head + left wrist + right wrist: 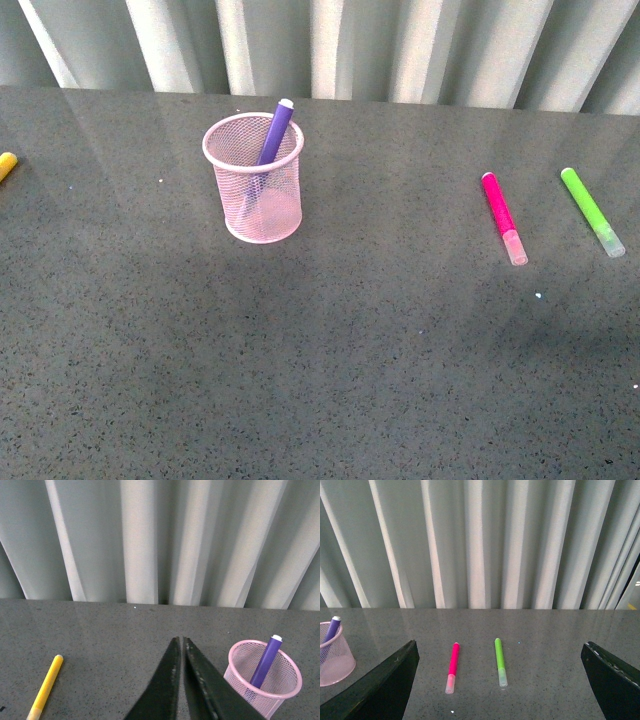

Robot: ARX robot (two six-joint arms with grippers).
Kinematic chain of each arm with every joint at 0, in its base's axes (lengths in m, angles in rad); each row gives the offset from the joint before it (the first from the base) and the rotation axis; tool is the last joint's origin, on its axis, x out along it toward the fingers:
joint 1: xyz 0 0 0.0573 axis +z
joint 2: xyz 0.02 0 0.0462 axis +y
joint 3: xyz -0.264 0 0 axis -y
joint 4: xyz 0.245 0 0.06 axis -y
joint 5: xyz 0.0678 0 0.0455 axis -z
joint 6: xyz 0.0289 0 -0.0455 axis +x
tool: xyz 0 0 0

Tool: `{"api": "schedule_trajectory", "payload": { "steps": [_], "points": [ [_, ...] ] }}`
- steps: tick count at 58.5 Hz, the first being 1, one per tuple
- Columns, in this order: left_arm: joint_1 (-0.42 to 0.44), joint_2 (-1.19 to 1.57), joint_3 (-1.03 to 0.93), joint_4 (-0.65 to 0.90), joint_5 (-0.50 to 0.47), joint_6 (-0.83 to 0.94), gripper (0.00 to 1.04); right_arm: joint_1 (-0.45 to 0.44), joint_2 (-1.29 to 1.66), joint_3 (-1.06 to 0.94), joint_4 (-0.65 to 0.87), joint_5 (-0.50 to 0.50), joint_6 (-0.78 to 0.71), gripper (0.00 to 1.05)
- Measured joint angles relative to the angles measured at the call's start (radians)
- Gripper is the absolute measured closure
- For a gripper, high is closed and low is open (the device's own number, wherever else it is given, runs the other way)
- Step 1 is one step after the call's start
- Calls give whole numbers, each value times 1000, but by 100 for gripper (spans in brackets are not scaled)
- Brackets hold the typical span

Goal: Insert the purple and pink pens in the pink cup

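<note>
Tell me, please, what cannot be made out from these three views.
Yellow marker: in the front view the left edge cuts it off, so only one end shows.
Purple pen: in the front view its lower end is veiled by the mesh of the pink cup, so where it rests is unclear.
Pink cup: the right wrist view's edge cuts it off partly.

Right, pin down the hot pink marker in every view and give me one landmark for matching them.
Front view: hot pink marker with frosted clear cap, flat on the grey table right of centre, beside the lime-green marker.
Left wrist view: not in it.
Right wrist view: flat, beside the lime-green marker.
Shared landmark: light pink wire-mesh cup holding the purple marker, in all three.
</note>
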Motion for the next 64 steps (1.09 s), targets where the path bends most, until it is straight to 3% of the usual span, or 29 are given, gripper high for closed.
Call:
{"api": "schedule_trajectory", "payload": {
  "steps": [15,18,24,64],
  "points": [
    [37,-195,-116,-82,29,6,101,0,0,0,0,0,0,7],
    [74,-242,-135,-109,89,7,101,0,0,0,0,0,0,7],
    [103,-331,-168,-167,95,7,101,0,0,0,0,0,0,7],
    [106,-882,-247,-622,98,7,101,0,0,0,0,0,0,7]
  ]
}}
